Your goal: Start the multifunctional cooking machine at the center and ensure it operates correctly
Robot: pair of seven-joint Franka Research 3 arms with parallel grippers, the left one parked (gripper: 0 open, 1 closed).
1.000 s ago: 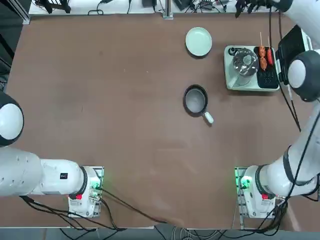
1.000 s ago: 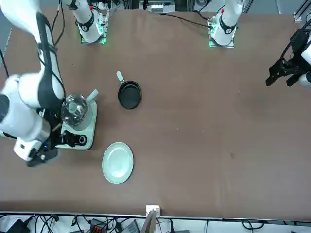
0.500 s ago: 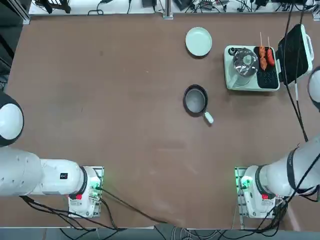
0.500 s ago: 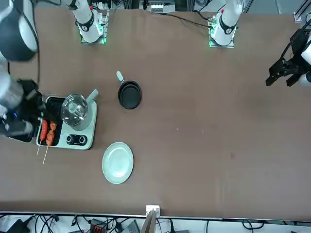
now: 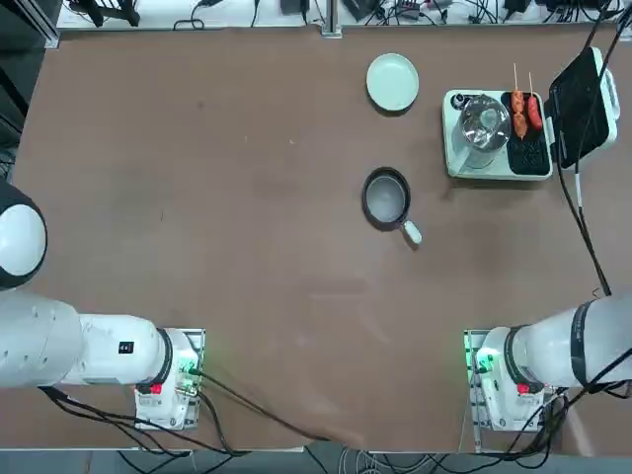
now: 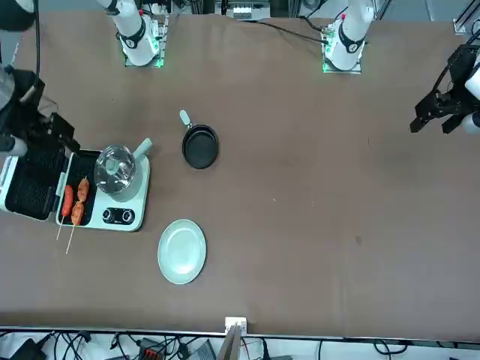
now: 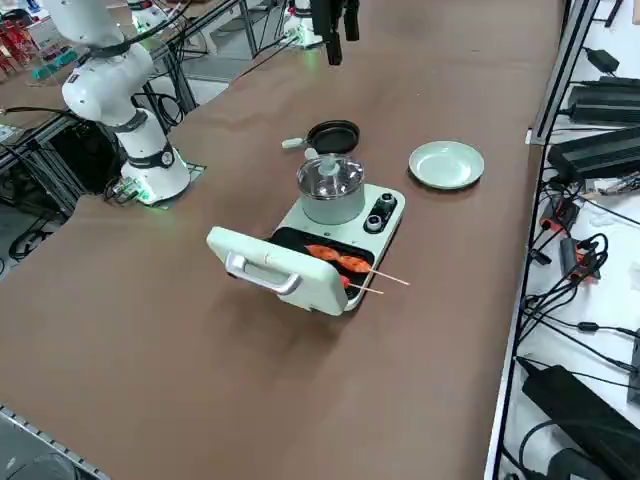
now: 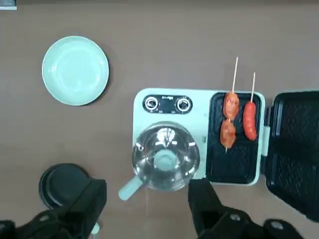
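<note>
Brown worktop point(image 5: 197, 197) is the biggest thing here, and the big white right arm point(image 5: 563, 351) is next. A second ago this arm hung low over the green cooking machine point(image 5: 464, 163) and hid part of it. Now the arm is pulled up and away, so the whole machine shows. In the top view the machine sits at about 2 o'clock, not in the middle. Its black lid point(image 5: 578, 94) lies flipped open at the 3 o'clock side. The shiny pot point(image 8: 166, 156) and the sausages on sticks point(image 8: 238, 119) are out in the open. I think the lid step is done and the two small knobs point(image 8: 168, 104) still need a turn to start it.

The right gripper point(image 8: 149, 199) hangs high above the machine. Its jaws are wide apart. They hold nothing and touch nothing.
</note>
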